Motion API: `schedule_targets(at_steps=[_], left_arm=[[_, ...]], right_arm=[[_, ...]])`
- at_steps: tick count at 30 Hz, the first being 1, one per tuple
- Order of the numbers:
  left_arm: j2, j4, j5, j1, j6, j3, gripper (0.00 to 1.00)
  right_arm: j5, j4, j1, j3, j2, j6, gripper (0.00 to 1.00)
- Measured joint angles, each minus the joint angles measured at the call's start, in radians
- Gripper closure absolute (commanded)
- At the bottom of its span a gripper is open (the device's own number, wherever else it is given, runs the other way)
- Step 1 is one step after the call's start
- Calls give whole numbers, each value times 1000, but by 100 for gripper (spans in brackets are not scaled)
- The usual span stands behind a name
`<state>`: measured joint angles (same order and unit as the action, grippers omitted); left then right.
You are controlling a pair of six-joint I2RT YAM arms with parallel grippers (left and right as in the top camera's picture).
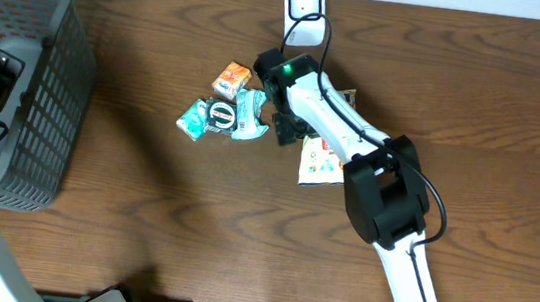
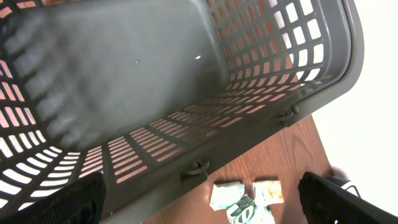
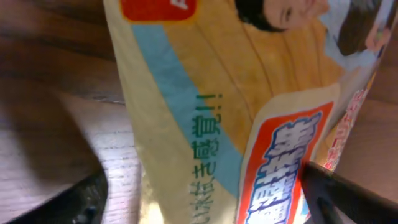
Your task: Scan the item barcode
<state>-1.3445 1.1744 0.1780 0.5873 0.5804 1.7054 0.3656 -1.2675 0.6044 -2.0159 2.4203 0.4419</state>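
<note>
Black fingers [image 3: 87, 202] of the right gripper [image 3: 202, 190] sit wide apart at the bottom corners of the wrist view, so that claw is released, not clenched on anything. It's parked right over a yellow bag of cleaning wipes with a red label and green print, though I can't tell if the tips actually touch the bag. From above, the bag lies flat on the brown wooden table [image 1: 141, 228] about mid-table, partly under the right arm [image 1: 386, 193], which stretches in from the near edge toward the far side. Just left of the claw there's a small pile: a light blue packet [image 1: 249, 114], a black-and-white round thing [image 1: 221, 116], a teal packet [image 1: 193, 120], and an orange packet [image 1: 230, 79] a bit farther back, all bunched close together. The white scanner [image 1: 304, 2] stands at the far edge, just beyond the claw. Way over on the left is the grey mesh basket [image 1: 27, 75], with the left gripper [image 2: 205, 202] hanging over it, its fingers spread wide too, so also released, camera looking down into the basket.
</note>
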Motion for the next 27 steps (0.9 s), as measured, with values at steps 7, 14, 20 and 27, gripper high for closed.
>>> schedule_targets(at_steps=[7,14,20,27], left_arm=[[0,0,0,0,0,0,2],[0,0,0,0,0,0,3],[0,0,0,0,0,0,2],[0,0,0,0,0,0,2]], right_arm=[[80,-53,-16,-19,21,4,99],[-136,-165,-110,-143,13,-109,99],[-567,-165,-240,-195,-48,-286,99],[-1150,-156,-414,-141,-100,-534,99]])
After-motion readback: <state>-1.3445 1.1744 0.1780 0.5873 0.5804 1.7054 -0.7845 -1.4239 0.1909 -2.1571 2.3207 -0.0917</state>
